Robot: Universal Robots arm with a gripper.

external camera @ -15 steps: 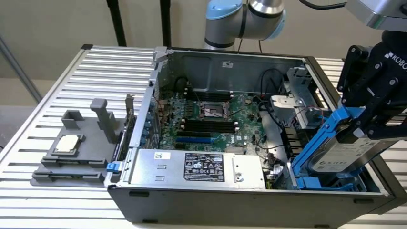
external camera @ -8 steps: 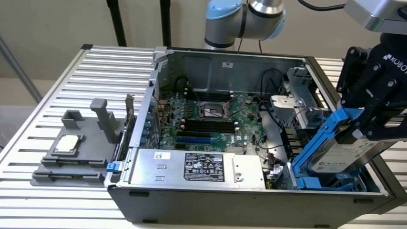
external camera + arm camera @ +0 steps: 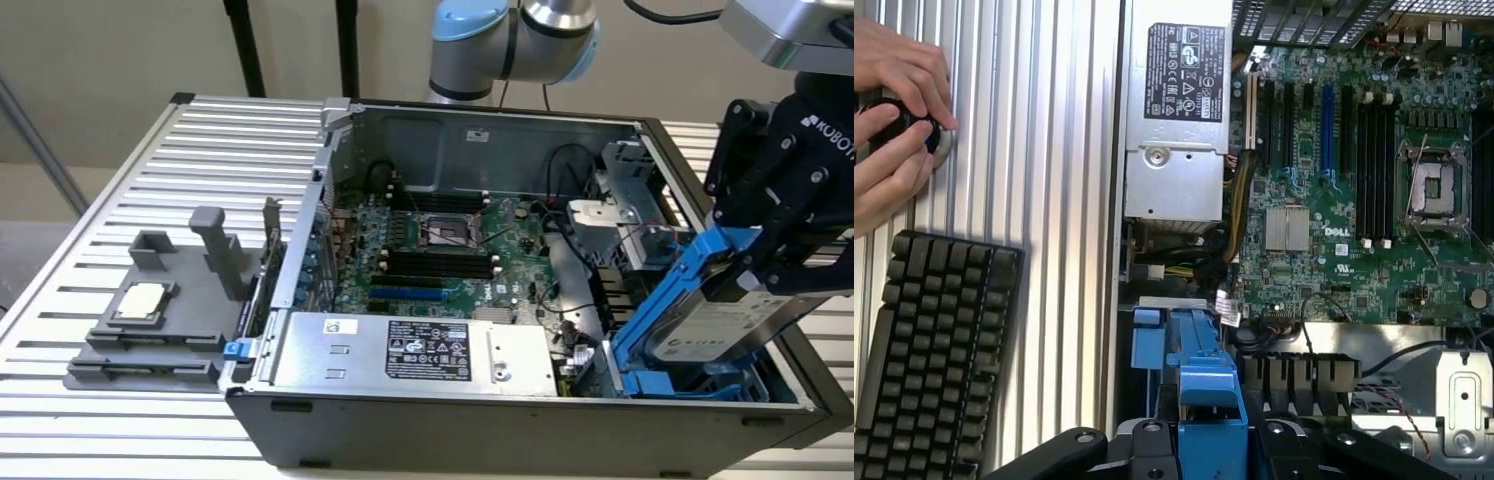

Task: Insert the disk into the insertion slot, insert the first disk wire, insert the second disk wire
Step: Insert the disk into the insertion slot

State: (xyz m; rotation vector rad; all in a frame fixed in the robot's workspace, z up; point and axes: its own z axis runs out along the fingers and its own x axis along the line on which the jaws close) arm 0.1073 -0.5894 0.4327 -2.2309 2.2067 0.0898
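The disk, silver-grey with a white label in a bright blue carrier, hangs tilted at the front right corner of the open computer case. My black gripper is shut on its upper end. Its lower end dips toward the insertion slot, a bay with blue rails at the case's front right. In the wrist view the blue carrier sits between my dark fingers, with the case interior beyond it. No disk wires can be told apart among the cables.
The silver power-supply box lies along the case's front wall, beside the green motherboard. A grey fixture stands on the slatted table at the exterior view's left. In the wrist view there are a keyboard and a person's hands.
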